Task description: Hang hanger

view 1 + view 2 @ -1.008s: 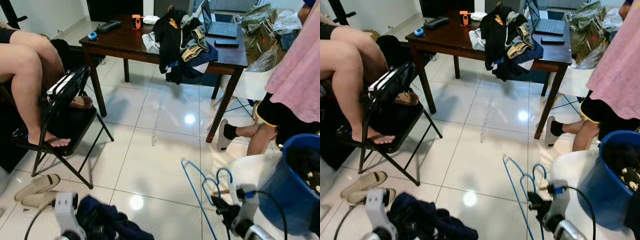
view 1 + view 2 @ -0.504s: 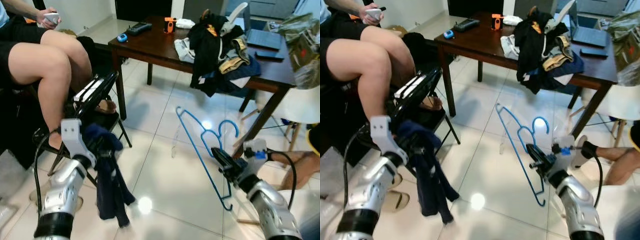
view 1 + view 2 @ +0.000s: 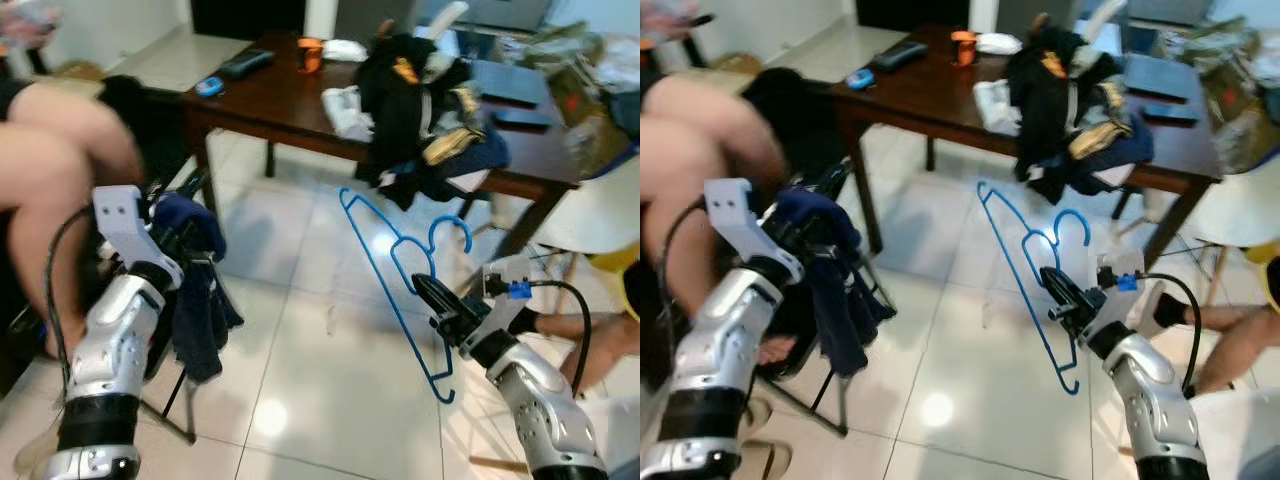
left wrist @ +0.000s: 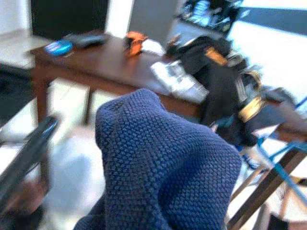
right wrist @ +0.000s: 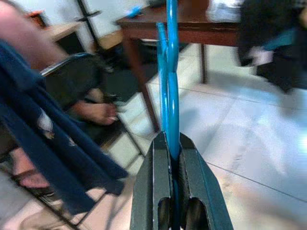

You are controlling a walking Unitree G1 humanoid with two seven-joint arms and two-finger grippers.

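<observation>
Up front, the right gripper point(image 3: 432, 297) is clamped on the blue hanger point(image 3: 385, 262), its two black fingers point(image 5: 192, 177) pressed together on the wire, as the right wrist view shows from close. From the head camera the hanger is held in the air over the white tiled floor point(image 3: 300, 380), its long bar running from about 11 o'clock down to 5 o'clock of the gripper, with the curled hook point(image 3: 452, 232) up at about 1 o'clock, near the table edge.

At 9 o'clock from the hanger, well apart from it, the left gripper point(image 3: 185, 235) is raised with a dark blue knitted garment point(image 3: 197, 300) draped over it and hanging down; the cloth covers its fingers, so I cannot tell whether they are together or apart. The left wrist view has the same blue knit point(image 4: 163, 167) bunched right before the lens.

Toward 12 o'clock stands a dark wooden table point(image 3: 270, 100) with a heap of dark clothes point(image 3: 415, 110) spilling over its near edge, an orange object point(image 3: 310, 52) and a remote point(image 3: 238, 64) on top. At 9 o'clock a person's bare leg point(image 3: 55, 170) rests by a black folding chair point(image 3: 830, 300)
</observation>
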